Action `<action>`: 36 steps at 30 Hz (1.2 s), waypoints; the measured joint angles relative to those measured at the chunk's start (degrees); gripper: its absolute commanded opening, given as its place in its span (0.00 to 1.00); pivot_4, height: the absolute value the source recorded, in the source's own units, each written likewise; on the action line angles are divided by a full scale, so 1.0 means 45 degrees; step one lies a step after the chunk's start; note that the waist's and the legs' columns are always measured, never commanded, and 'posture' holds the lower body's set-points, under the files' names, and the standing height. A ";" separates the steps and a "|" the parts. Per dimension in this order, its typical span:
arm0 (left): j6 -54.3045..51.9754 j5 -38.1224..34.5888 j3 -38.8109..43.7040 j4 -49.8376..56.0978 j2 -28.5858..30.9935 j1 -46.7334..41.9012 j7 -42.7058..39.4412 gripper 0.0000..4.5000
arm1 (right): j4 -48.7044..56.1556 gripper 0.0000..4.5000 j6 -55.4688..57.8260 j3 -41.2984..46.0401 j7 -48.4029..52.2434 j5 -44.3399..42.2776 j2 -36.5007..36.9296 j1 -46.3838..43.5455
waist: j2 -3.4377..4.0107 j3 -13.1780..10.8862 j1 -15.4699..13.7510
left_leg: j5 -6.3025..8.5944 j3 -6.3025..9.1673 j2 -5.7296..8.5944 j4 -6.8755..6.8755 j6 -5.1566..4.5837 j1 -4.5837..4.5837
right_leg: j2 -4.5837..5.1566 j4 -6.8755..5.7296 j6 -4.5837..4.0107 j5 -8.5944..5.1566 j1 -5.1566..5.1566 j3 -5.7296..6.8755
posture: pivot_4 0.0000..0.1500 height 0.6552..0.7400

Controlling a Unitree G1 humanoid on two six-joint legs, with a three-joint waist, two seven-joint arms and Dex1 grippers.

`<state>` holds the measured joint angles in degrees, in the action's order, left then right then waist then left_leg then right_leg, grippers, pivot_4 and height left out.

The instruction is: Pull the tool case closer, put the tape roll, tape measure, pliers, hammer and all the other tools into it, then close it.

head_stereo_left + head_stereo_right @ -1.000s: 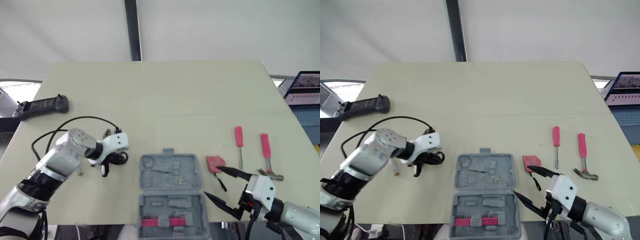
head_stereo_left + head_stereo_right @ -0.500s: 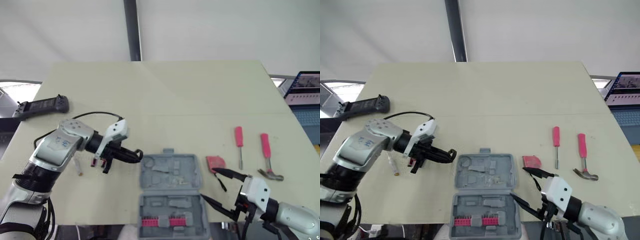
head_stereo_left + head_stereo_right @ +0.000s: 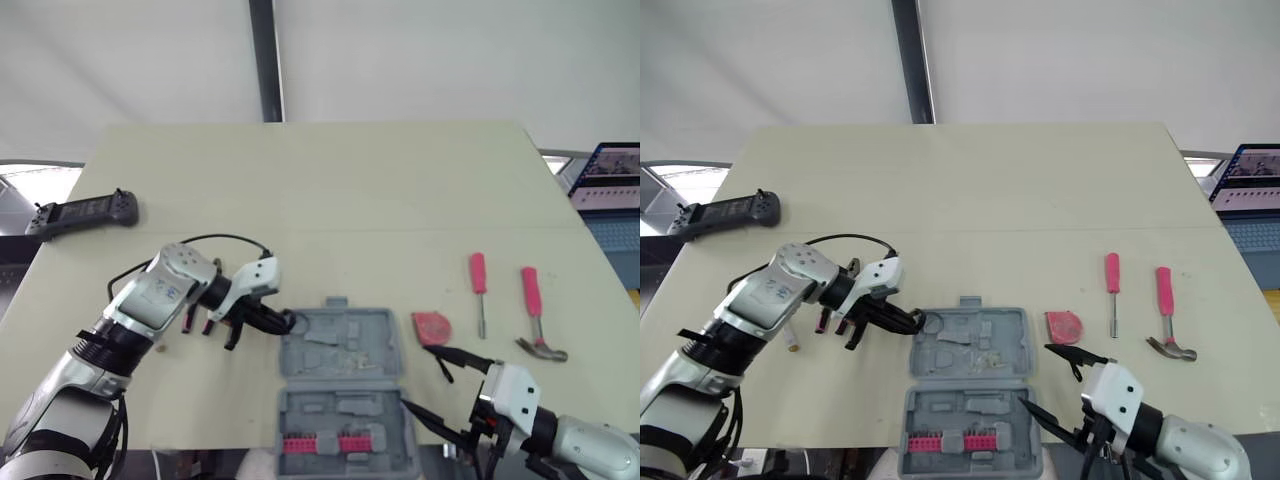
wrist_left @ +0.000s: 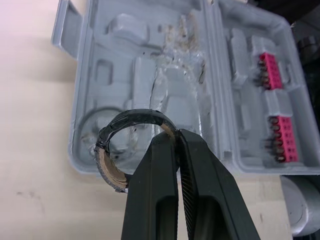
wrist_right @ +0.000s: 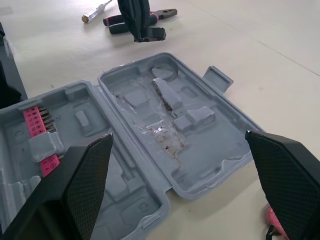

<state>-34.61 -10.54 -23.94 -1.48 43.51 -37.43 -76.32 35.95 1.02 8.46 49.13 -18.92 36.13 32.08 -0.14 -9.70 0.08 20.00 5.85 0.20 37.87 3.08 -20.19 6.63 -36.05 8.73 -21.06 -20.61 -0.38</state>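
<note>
One thin wall of the tape roll (image 4: pixel 136 116) is all the left hand (image 4: pixel 174 135) clamps, above the left edge of the open tool case (image 3: pixel 340 352). Released tilted, it could catch the rim and roll across the counter (image 3: pixel 350 200). At the case's right side the right hand (image 3: pixel 1033 375) has its fingers apart.

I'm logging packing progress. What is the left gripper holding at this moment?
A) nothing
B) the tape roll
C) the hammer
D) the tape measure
B: the fingers of the left gripper are pinched shut on the rim of the black tape roll, above the open tool case.
</note>
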 measured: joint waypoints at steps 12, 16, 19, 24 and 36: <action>0.0901 0.0963 -0.0240 -0.0998 -0.0742 -0.0200 0.0017 0.00 | 0.0440 1.00 -0.0175 0.0094 -0.0281 0.0258 -0.0212 0.0595 | 0.0000 0.0000 -0.0010 | 0.0000 -0.0001 0.0000 0.0004 -0.0001 -0.0001 | 0.0000 -0.0002 0.0001 0.0000 0.0001 0.0003 | 1.00 1.00; 0.1192 0.1214 -0.0295 -0.1410 -0.1037 -0.0435 0.0033 0.00 | 0.0518 1.00 -0.0215 0.0133 -0.0412 0.0318 -0.0279 0.0732 | 0.0000 0.0000 0.0000 | 0.0001 0.0000 0.0000 0.0006 -0.0001 0.0000 | -0.0001 -0.0005 0.0002 0.0001 0.0000 0.0004 | 1.00 1.00; 0.1334 0.1385 -0.0300 -0.1586 -0.1087 -0.0515 0.0013 0.00 | 0.0522 1.00 -0.0216 0.0134 -0.0465 0.0384 -0.0309 0.0766 | 0.0000 0.0000 0.0000 | 0.0000 0.0000 -0.0001 0.0006 -0.0001 0.0000 | -0.0001 -0.0004 0.0002 0.0001 -0.0001 0.0004 | 1.00 1.00; 0.1453 0.1456 -0.0313 -0.1827 -0.1163 -0.0521 -0.0016 0.00 | 0.0536 1.00 -0.0216 0.0134 -0.0523 0.0426 -0.0352 0.0797 | 0.0000 0.0000 -0.0004 | 0.0001 -0.0001 0.0000 0.0006 -0.0002 -0.0001 | 0.0000 -0.0004 0.0002 0.0001 -0.0001 0.0004 | 1.00 1.00; 0.1550 0.1593 -0.0431 -0.1832 -0.1525 -0.0519 -0.0017 0.00 | 0.0630 1.00 -0.0216 0.0134 -0.0534 0.0445 -0.0361 0.0866 | 0.0000 0.0000 -0.0003 | 0.0001 0.0000 0.0000 0.0008 -0.0003 -0.0001 | 0.0001 -0.0004 0.0002 0.0001 0.0001 0.0005 | 1.00 1.00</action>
<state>-27.63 -3.38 -25.88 -9.72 36.65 -39.77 -76.39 38.79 0.04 9.07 46.73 -16.92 34.51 35.98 -0.14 -9.70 0.07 20.00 5.85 0.20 37.90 3.07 -20.19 6.63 -36.06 8.74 -21.05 -20.60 -0.36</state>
